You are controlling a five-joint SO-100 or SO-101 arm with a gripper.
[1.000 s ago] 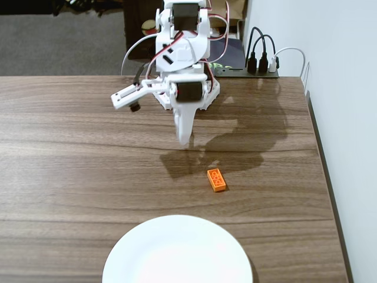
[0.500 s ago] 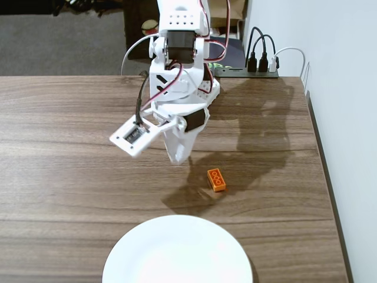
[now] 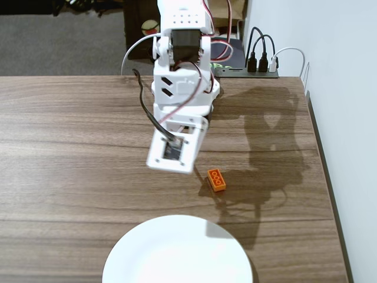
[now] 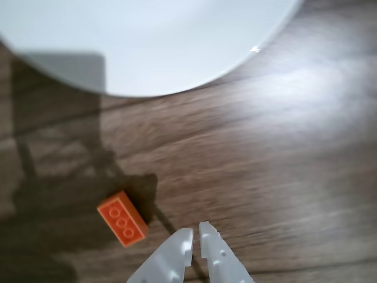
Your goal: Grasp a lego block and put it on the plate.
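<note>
- Fixed view: the white arm (image 3: 179,71) leaned out over the wooden table (image 3: 70,153), and the wrist camera plate (image 3: 175,150) blocked the fingers completely, so no way to tell the jaw state from here
- The orange brick (image 3: 216,180) lay flat on the wood, just right of the arm's low end and not touching it, hollow underside up, sitting inside the arm's shadow
- The white plate (image 3: 177,250) was at the bottom edge, partly cut off, clearly apart from the brick and empty
- A power strip (image 3: 259,69) with black plugs sat at the far right corner by the wall
- Wrist view: the gripper (image 4: 196,234) came in from the bottom edge with the two white fingertips nearly together, only a thin slit between them, nothing held
- Brick (image 4: 122,217) was on the table just left of the tips, tilted diagonally, three underside tubes showing, close but not touching
- Plate (image 4: 177,53) filled the top of the view, shadow over its left part, bare wood between it and the brick
</note>
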